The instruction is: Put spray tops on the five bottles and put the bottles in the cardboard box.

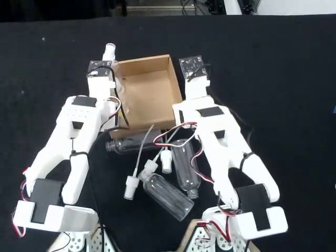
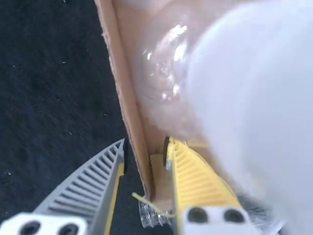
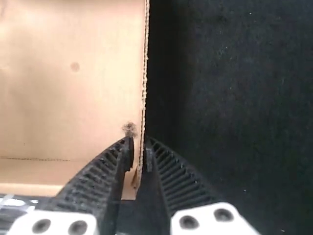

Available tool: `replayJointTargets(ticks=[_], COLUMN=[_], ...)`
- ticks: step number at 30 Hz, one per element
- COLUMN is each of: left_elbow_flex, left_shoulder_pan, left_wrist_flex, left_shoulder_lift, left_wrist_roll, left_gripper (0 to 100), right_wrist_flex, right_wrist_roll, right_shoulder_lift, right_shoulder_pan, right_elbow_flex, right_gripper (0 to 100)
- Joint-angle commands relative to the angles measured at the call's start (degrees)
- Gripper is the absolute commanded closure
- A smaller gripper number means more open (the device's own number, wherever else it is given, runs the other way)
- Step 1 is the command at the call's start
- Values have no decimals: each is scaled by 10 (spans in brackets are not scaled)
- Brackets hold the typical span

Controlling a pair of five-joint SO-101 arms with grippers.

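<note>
Right gripper [image 3: 137,142] is pinched tight on the box [image 1: 149,94], black fingers nearly meeting with the right wall's edge squeezed between them, up at the centre top of the high view. Over on the other side, the left gripper [image 2: 145,143] straddles the left wall: grey finger [image 2: 93,181] outside over the black table [image 1: 273,79], yellow finger [image 2: 195,186] inside against the cardboard. Its jaws are parted, with a gap between the grey one and the wall, and nothing is clamped. Inside the box, right up by the left wrist camera, there's a clear bottle [image 2: 166,63] with a big white blur beside it; whether that blur is its top I cannot tell. In the high view a spray top [image 1: 110,51] pokes up at the box's upper-left corner, just beyond the left gripper. Below the box, mid-frame, three bottles lie on the table: a cross bottle [image 1: 131,143] sideways just under the box's near wall, a long bottle [image 1: 185,165] running down the frame beside the right arm, and a slanted bottle [image 1: 170,198] lower down with a white top [image 1: 149,168] at its upper end. A loose top [image 1: 131,186] with a long tube lies left of it, and a small top [image 1: 166,161] sits between the bottles.
</note>
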Motion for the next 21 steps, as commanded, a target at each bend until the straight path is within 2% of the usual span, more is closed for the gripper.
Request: replayJointTargets(ticks=[1, 21], left_elbow_flex=[-3, -9], left_shoulder_pan=[8, 22], left_wrist_flex=[-7, -7], left_shoulder_lift=[-11, -11], left_wrist_roll=[3, 18], left_gripper=[878, 874], right_wrist_flex=[-4, 38], right_wrist_roll=[4, 8], right_shoulder_lift=[-33, -89], right_shoulder_pan=[4, 6], right_elbow_flex=[3, 24], right_gripper=[988, 988])
